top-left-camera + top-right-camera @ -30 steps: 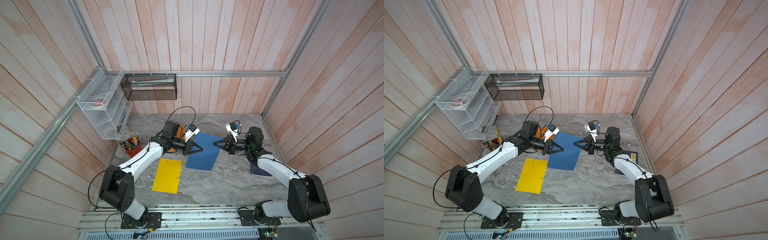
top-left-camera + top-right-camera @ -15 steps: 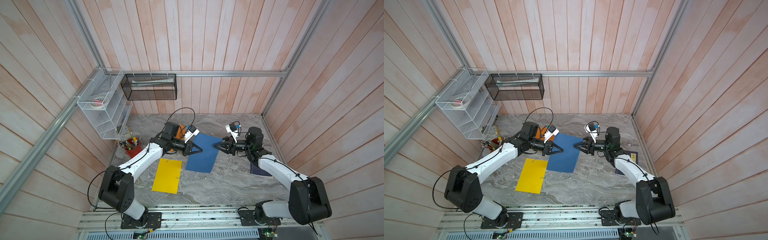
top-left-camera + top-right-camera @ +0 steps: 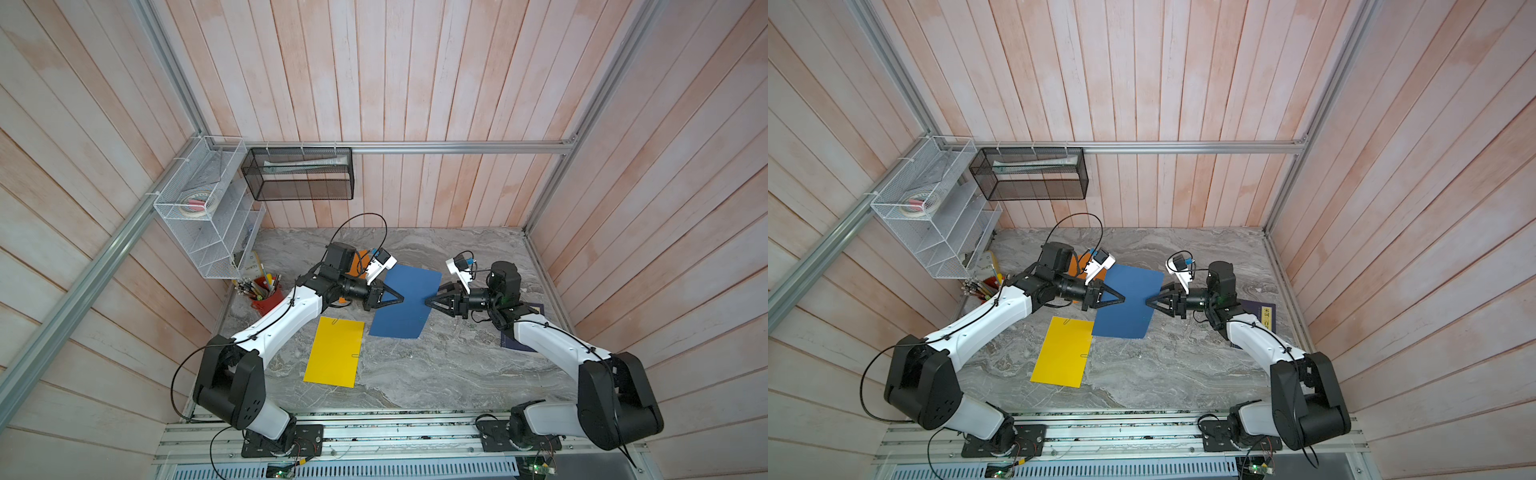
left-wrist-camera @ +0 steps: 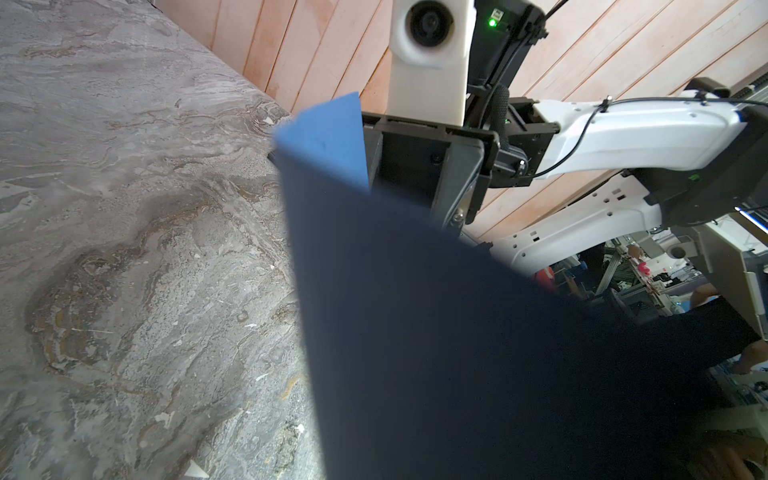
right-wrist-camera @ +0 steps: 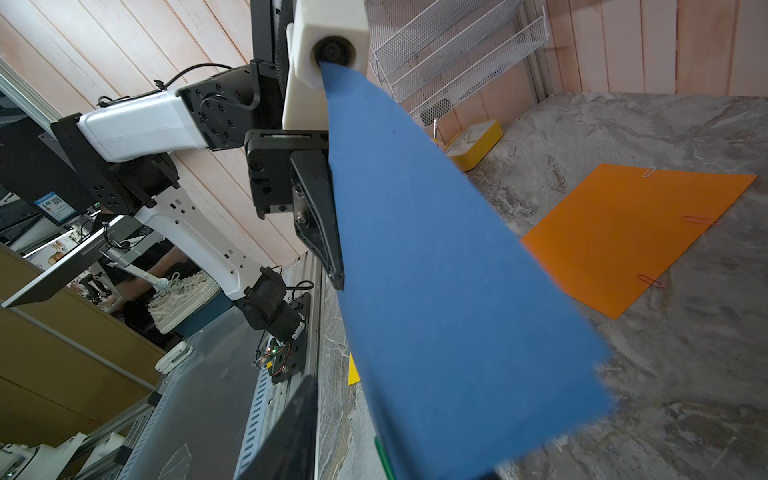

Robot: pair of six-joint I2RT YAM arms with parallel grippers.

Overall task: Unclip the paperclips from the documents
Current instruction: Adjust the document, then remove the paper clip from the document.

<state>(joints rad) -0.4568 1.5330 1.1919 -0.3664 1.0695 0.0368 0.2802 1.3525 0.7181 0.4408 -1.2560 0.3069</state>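
Observation:
My left gripper (image 3: pixel 401 298) is shut on the dark blue document (image 3: pixel 405 307), which it holds tilted above the table. My right gripper (image 3: pixel 428 300) stands open at the sheet's opposite edge, with that edge between its fingers. A green paperclip (image 5: pixel 384 457) shows there in the right wrist view. The yellow document (image 3: pixel 334 353) lies flat near the front with two paperclips (image 3: pixel 355 355) on its edges. Behind the left arm lies the orange document (image 5: pixel 631 232), carrying a silvery paperclip (image 5: pixel 648 171) and two pink ones (image 5: pixel 650 280). In the left wrist view the blue document (image 4: pixel 415 332) hides my jaws.
A red pen cup (image 3: pixel 266 293) stands at the left wall under a white wire rack (image 3: pixel 208 212). A black mesh basket (image 3: pixel 299 174) hangs on the back wall. A navy book (image 3: pixel 1262 316) lies under the right arm. A yellow box (image 5: pixel 473 143) sits by the rack.
My right gripper, shut at the blue sheet's edge a second ago, has opened. The left gripper still holds the sheet in about the same place.

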